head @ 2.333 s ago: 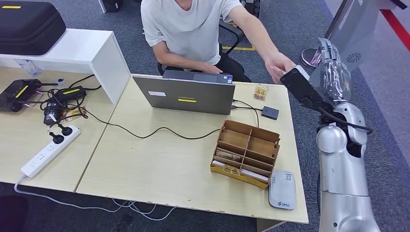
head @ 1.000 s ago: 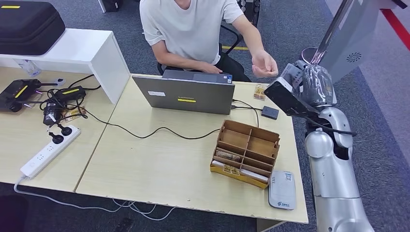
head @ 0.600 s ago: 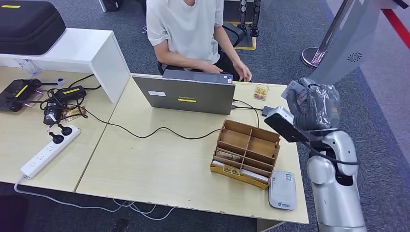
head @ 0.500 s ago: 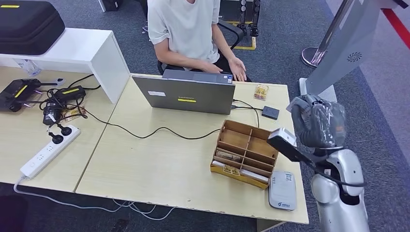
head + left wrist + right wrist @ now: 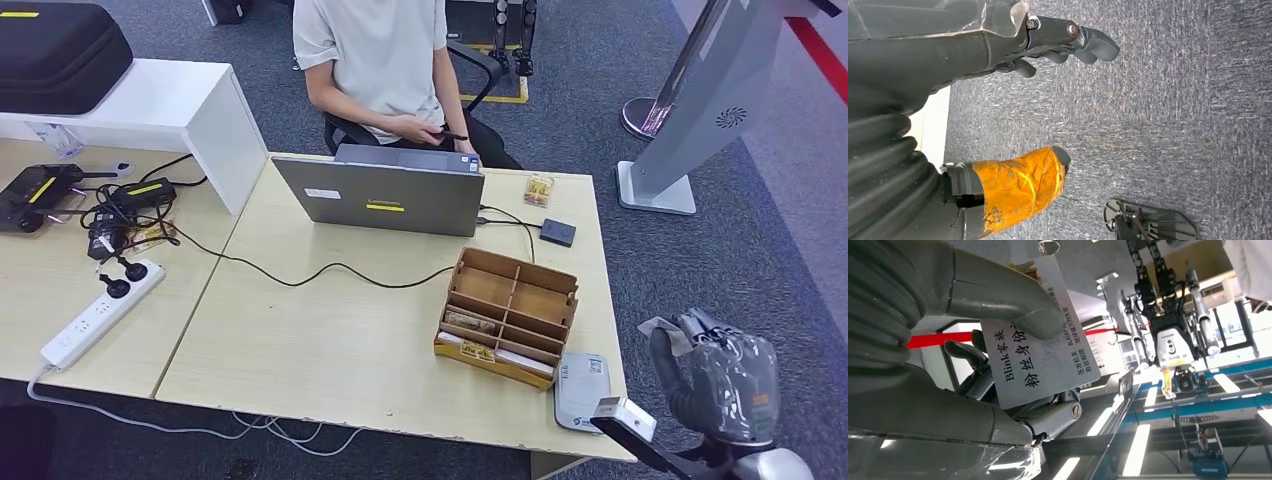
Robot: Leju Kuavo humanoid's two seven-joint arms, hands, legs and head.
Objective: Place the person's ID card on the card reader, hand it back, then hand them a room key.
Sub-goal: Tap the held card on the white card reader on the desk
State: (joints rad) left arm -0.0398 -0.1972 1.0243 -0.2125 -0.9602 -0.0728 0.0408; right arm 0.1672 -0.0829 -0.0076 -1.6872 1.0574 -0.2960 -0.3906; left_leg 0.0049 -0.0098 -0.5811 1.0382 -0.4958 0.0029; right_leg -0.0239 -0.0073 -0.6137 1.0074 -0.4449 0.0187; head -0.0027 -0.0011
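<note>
id card [image 5: 1040, 335] pinched flat under right hand [image 5: 973, 340] thumb, long axis across fingers; left hand [image 5: 998, 100] spread, holding nothing.

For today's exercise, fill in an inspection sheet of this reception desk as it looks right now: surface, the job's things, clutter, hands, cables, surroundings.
Surface: light wooden desk, with a second desk adjoining it.
Job's things: ID card held in the right hand, off the desk's corner; card reader lies flat at the near desk edge, nothing on it; wooden organiser beside the reader holds cards in its front slots.
Clutter: laptop, small dark box, white shelf bearing a black case.
Hands: right hand grips the ID card under its thumb; left hand holds nothing, hanging over carpet.
Cables: black cable crossing the desk; power strip.
Surroundings: seated person behind the laptop; grey sign stand.
</note>
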